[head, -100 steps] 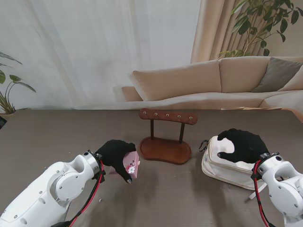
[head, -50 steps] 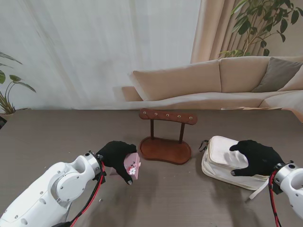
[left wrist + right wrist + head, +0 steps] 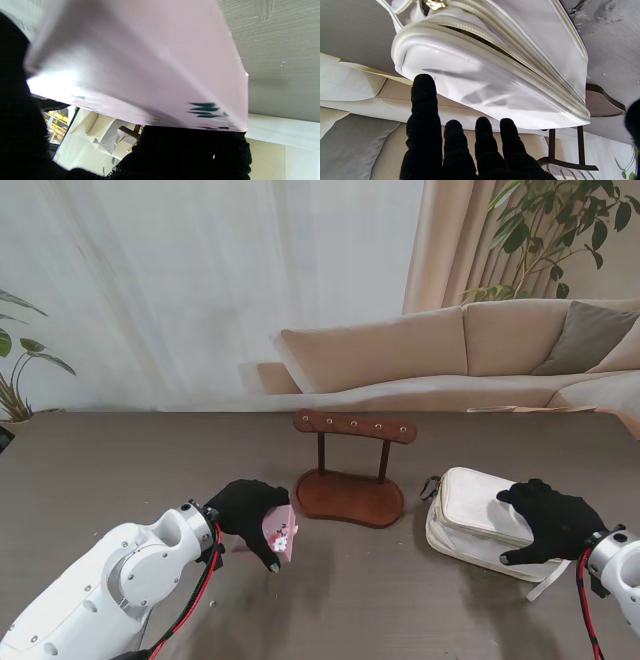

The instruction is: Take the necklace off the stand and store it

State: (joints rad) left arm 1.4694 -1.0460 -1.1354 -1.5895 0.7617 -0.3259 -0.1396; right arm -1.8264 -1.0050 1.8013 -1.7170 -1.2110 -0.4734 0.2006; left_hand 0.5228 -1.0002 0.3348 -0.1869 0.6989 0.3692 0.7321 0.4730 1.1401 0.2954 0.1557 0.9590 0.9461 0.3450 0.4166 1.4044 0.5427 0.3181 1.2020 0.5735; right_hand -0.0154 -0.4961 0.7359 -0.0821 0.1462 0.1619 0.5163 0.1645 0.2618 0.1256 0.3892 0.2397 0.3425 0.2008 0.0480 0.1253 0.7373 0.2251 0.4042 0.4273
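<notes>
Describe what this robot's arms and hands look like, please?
Both arms are smooth, glossy white rounded shells. Red and black cables run along the left forearm and right wrist. Each five-fingered hand wears a fuzzy black knitted glove: left hand, right hand.

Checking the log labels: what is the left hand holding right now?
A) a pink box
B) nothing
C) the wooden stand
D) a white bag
A: the left hand is closed around a pink box with a flower print, near the wooden stand; the white bag lies under the right hand.
</notes>
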